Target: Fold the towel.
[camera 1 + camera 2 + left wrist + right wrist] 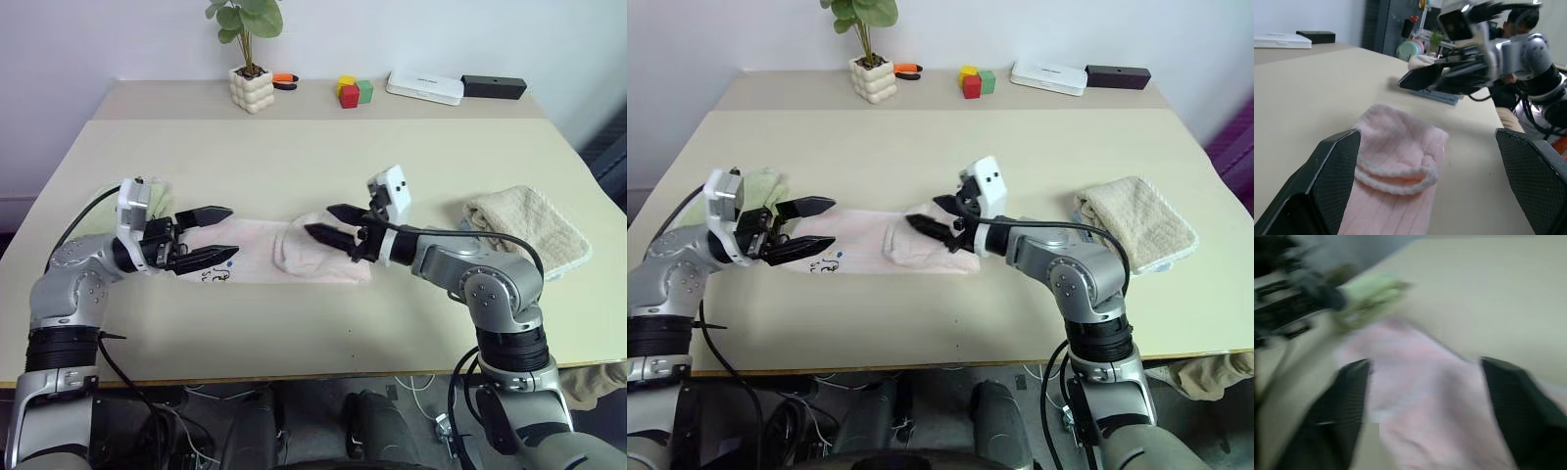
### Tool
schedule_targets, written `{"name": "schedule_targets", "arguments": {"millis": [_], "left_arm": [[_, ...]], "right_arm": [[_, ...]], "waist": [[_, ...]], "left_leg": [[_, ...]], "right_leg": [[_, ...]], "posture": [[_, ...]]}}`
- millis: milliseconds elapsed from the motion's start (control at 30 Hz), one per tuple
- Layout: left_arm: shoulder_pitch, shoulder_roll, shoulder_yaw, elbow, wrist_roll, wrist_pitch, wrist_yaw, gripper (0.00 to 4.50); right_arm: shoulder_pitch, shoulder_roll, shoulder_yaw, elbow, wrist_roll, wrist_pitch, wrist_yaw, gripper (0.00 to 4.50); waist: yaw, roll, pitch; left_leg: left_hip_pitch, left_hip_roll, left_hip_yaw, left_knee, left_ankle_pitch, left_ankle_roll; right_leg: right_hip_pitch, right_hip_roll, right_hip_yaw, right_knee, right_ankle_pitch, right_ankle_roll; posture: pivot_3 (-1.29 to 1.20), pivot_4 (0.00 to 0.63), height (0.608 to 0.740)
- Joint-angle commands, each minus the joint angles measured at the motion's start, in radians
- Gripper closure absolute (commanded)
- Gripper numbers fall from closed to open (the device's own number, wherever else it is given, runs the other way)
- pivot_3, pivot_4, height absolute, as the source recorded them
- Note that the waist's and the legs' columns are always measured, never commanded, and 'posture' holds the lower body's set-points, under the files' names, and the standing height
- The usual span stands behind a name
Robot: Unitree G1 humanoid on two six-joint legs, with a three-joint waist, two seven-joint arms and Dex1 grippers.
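Observation:
The pale pink towel point(257, 251) lies flat across the middle of the table, its right end doubled over into a rumpled fold point(1396, 152). A small dark print point(217, 274) shows near its left front corner. My left gripper point(233, 231) hovers level over the towel's left end, pointing right. It is open, with nothing between its fingers point(1337, 171). My right gripper point(317, 219) points left just above the folded right end. It is also open and empty, clear of the cloth point(1415, 382).
A light green folded towel point(152, 196) lies behind my left hand, and a beige folded towel point(529, 230) sits at the right edge. Along the back stand a potted plant point(252, 88), an orange tool point(284, 80), coloured blocks point(353, 91), a white box point(424, 86) and a black box point(494, 86).

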Motion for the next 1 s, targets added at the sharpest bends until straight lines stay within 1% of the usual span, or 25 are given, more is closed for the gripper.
{"name": "schedule_targets", "arguments": {"millis": [33,133,233,300,433,633,700,800,900,933,1000], "left_arm": [[0.003,0.010,0.007,-0.044,-0.015,0.008,0.000,0.00],[0.009,0.015,0.004,-0.052,-0.014,0.014,0.001,0.00],[0.022,0.026,0.010,-0.073,-0.019,0.028,0.001,0.00],[0.031,0.034,0.016,-0.084,-0.021,0.035,0.000,0.00],[0.042,0.043,0.022,-0.093,-0.022,0.044,0.007,0.00],[0.045,0.044,0.023,-0.100,-0.025,0.051,0.012,0.00],[0.045,0.043,0.021,-0.102,-0.024,0.053,0.014,0.00],[0.050,0.038,0.018,-0.111,-0.029,0.062,0.019,0.00],[0.060,0.029,0.026,-0.129,-0.050,0.094,0.039,0.00],[0.066,0.021,0.040,-0.141,-0.076,0.125,0.059,0.00],[0.103,-0.008,0.082,-0.204,-0.167,0.222,0.139,0.00]], "right_arm": [[0.003,0.050,0.017,0.041,-0.096,-0.131,-0.044,2.89],[0.024,0.093,0.070,0.097,-0.173,-0.218,-0.046,4.39],[0.038,0.178,0.079,0.159,-0.197,-0.272,-0.068,4.46],[0.056,0.200,0.096,0.193,-0.234,-0.321,-0.058,4.46],[0.106,0.164,0.203,0.281,-0.376,-0.434,-0.021,4.46],[0.145,0.129,0.292,0.344,-0.506,-0.529,0.020,4.46],[0.141,0.130,0.291,0.348,-0.527,-0.551,0.019,4.46],[0.125,0.150,0.250,0.335,-0.494,-0.556,0.044,3.72],[0.113,0.173,0.203,0.304,-0.454,-0.547,0.049,2.44],[0.110,0.178,0.191,0.291,-0.443,-0.539,0.053,1.84],[0.101,0.185,0.162,0.265,-0.423,-0.548,0.057,0.87]], "waist": [[-0.003,0.000,0.000],[-0.004,0.000,0.000],[-0.004,0.000,0.000],[-0.004,0.000,0.000],[0.002,0.000,0.000],[-0.006,0.000,0.000],[-0.004,0.000,0.000],[-0.004,0.000,0.000],[-0.004,0.000,0.000],[-0.004,0.000,0.000],[-0.004,0.000,0.000]], "left_leg": [[0.000,0.000,0.000,0.000,0.000,0.000],[0.000,0.000,0.000,-0.001,0.000,0.000],[0.000,0.000,0.000,-0.001,0.000,0.000],[0.000,0.000,0.000,-0.001,0.000,-0.001],[0.000,0.000,0.000,0.000,0.000,-0.001],[0.001,0.001,-0.001,0.000,0.000,-0.001],[0.001,0.001,-0.001,0.000,0.000,-0.001],[0.001,0.001,0.000,0.000,0.001,-0.001],[0.001,0.001,-0.001,0.000,0.001,-0.001],[0.001,0.001,-0.001,0.000,0.001,-0.001],[0.001,0.001,-0.001,0.000,0.001,-0.001]], "right_leg": [[0.000,0.000,0.000,0.000,0.000,0.000],[-0.001,0.001,0.000,0.000,0.000,0.000],[-0.001,0.001,0.000,0.000,0.000,0.000],[-0.001,0.001,0.000,0.000,0.000,0.000],[0.000,0.001,0.000,0.000,0.000,0.000],[0.000,0.001,0.000,0.000,0.000,0.000],[0.001,0.001,0.000,0.000,0.000,0.000],[0.001,0.001,0.000,0.000,0.000,0.000],[0.001,0.001,0.000,0.000,0.000,0.000],[0.001,0.001,0.000,0.000,0.000,0.000],[0.001,0.001,0.000,0.000,0.000,0.000]], "posture": [[0.00,0.150,0.735],[0.00,0.150,0.735],[0.00,0.150,0.735],[0.00,0.150,0.735],[0.00,0.150,0.735],[0.00,0.150,0.735],[0.00,0.150,0.735],[0.00,0.150,0.735],[0.00,0.150,0.735],[0.00,0.150,0.735],[0.00,0.150,0.735]]}}
